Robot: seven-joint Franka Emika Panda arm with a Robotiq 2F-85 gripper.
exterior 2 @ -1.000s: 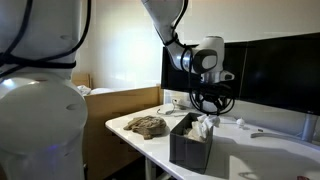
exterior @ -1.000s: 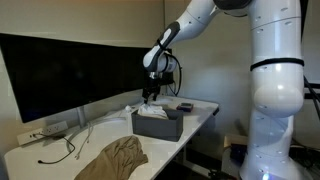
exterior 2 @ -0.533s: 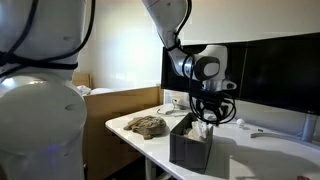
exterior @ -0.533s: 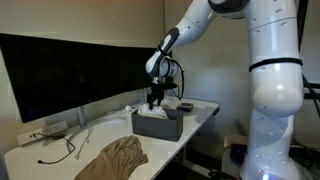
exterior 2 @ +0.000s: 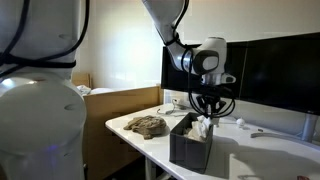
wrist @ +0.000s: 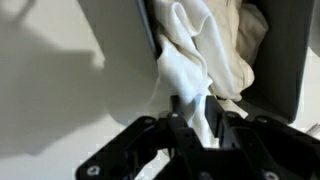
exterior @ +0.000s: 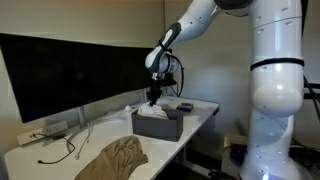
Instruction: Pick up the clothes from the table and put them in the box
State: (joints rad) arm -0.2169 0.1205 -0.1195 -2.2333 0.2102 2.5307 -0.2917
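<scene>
In an exterior view: 1 gripper (exterior: 152, 98) hanging directly over 1 box (exterior: 160, 126), just above the rim. 1 white garment (exterior: 150, 112) heaped inside, poking over the top. 1 tan garment (exterior: 118, 157) lying crumpled on the table (exterior: 40, 158), well apart from the box. 1 black monitor (exterior: 70, 70) along the back edge.

In an exterior view: same count. Gripper (exterior 2: 205, 108) above the box (exterior 2: 188, 148), white garment (exterior 2: 204, 127) bulging out under it. Tan garment (exterior 2: 146, 125) beside the box on the table (exterior 2: 260, 155), not touching. Monitor (exterior 2: 275, 70) behind.

Wrist view: looking down into the box (wrist: 292, 60). Gripper (wrist: 198, 112) closing around 1 fold of the white garment (wrist: 190, 55), fabric running up between the fingers. Rest of that garment bunched inside the walls.
</scene>
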